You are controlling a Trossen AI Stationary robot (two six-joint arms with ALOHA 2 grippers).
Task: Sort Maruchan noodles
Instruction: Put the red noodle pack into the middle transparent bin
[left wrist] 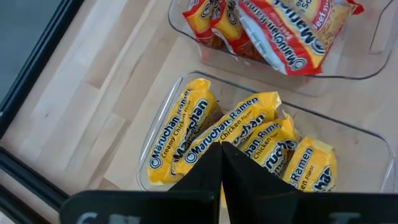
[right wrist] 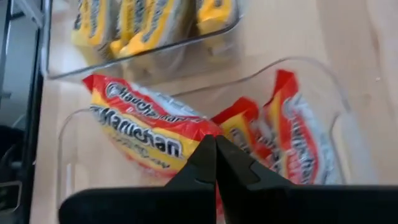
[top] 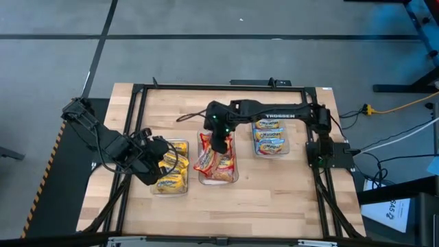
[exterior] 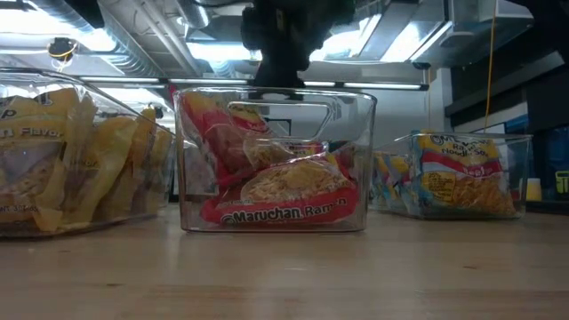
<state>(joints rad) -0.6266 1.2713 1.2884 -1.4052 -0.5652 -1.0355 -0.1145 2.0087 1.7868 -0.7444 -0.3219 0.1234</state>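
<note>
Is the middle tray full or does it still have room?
Partly filled: the middle tray holds red packets, one leaning up to the rim, with clear wall above the others.

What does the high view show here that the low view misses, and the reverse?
Only the high view shows both arms whole: the left gripper over the tray of yellow packets, the right gripper over the middle tray, and the wooden table with its frame. Only the low view shows the room's ceiling lights and how the red packets lean inside their tray. Both show three clear trays, sorted by colour, including the blue-edged packets.
</note>
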